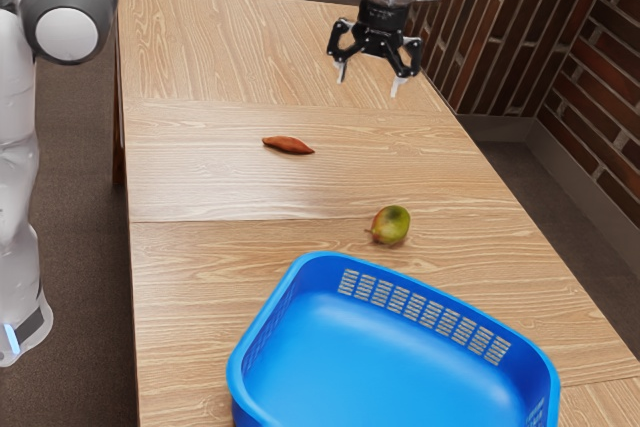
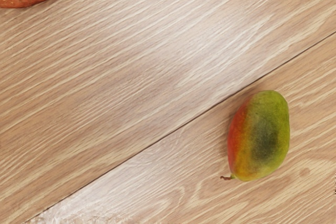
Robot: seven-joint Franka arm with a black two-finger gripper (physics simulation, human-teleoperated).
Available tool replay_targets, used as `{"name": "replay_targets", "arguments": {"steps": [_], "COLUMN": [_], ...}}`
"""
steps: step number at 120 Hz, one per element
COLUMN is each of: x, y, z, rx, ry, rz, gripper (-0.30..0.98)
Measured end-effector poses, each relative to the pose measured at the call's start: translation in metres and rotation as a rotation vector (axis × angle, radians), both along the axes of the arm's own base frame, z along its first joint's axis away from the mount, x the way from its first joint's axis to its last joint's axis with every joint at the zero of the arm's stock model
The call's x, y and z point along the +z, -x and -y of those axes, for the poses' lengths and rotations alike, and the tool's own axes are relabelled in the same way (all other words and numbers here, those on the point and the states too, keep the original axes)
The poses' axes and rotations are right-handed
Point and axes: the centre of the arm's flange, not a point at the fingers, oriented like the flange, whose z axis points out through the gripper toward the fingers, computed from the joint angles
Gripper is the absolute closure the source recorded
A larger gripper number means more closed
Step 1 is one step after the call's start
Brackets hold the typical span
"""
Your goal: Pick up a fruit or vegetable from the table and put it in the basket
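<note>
Gripper (image 1: 368, 84) hangs wide above worktop (image 1: 200, 187), sweet potato (image 1: 288, 145) and mango (image 1: 391, 224) lying apart on it, mango near blue basket (image 1: 380, 347).

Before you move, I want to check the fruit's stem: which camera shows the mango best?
The wrist view: the mango appears large there, its stem and red, yellow and green skin clear. The exterior view shows it smaller, but adds that it lies near the blue basket.
</note>
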Motion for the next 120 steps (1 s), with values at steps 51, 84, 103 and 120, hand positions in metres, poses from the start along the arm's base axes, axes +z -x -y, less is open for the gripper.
{"name": "replay_targets", "arguments": {"steps": [51,84,103,120], "x": [-0.055,-0.148,-0.174,-0.185], "y": [-0.036,-0.065,-0.053,-0.055], "z": [0.022,0.094,0.108,0.094], "rx": [0.371,0.005,-0.095,-0.128], "ry": [0.036,0.072,0.124,0.142], "rz": [-0.138,-0.173,-0.127,-0.083], "gripper": [0.0,0.0,0.0,0.0]}}
